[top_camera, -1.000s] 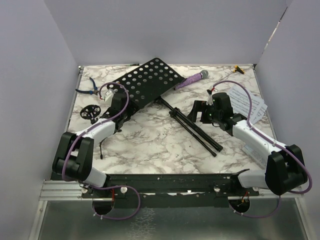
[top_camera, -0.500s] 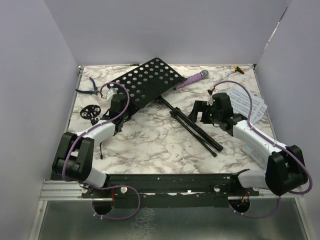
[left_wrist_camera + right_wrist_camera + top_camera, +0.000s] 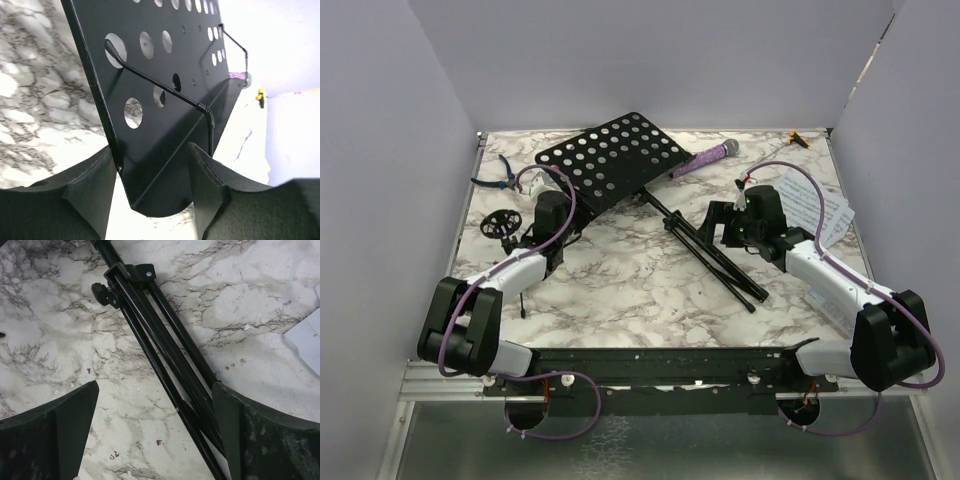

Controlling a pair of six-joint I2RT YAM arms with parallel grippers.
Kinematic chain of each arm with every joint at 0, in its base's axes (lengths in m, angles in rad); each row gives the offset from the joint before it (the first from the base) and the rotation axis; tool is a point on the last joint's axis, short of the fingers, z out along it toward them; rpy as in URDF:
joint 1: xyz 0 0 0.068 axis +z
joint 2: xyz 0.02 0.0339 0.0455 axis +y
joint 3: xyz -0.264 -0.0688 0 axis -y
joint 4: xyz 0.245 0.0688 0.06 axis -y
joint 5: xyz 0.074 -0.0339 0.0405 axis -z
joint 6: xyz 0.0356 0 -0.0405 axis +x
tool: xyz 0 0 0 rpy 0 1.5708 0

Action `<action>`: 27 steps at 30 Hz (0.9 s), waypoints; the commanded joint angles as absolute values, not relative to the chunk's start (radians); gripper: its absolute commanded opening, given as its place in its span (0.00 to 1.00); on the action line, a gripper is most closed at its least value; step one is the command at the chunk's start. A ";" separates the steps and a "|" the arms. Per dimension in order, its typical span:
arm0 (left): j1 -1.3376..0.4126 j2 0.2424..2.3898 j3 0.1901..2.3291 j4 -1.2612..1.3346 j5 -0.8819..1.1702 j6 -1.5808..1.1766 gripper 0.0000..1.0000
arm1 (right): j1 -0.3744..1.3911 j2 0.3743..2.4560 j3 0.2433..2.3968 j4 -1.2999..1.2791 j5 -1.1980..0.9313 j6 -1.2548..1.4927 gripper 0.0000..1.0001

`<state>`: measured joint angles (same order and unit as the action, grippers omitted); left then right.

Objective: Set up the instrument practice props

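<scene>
Now that the left claw [image 3: 150,155] has narrowed over the last second, it is closing around the lower lip of the desk [image 3: 615,155] between its pads. The desk has tipped up and back a little off the table [image 3: 620,290]. I read this as the first lift toward standing the stand upright. Its folded legs [image 3: 710,250] lie on the marble, slanting toward the right arm, with the mic [image 3: 705,158] near the back edge. The right claw [image 3: 155,385] hangs over those legs, spread wide and holding nothing — probably their taker. The pages [image 3: 815,205] lie far right.
</scene>
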<state>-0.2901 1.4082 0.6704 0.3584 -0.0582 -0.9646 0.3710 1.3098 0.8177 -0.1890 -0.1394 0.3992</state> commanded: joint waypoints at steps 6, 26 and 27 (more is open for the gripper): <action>-0.298 1.320 0.641 0.731 0.098 -1.028 0.54 | 0.366 1.283 0.839 -0.218 -0.141 0.376 1.00; -0.265 1.447 0.636 1.024 0.200 -1.141 0.41 | 0.365 1.232 0.860 -0.236 -0.138 0.350 1.00; -0.263 1.453 0.642 1.025 0.199 -1.138 0.41 | 0.365 1.228 0.860 -0.238 -0.138 0.349 1.00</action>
<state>-0.2737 1.4303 0.6239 0.8093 0.1482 -1.0950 0.3710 1.2633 0.8288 -0.2157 -0.1398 0.3683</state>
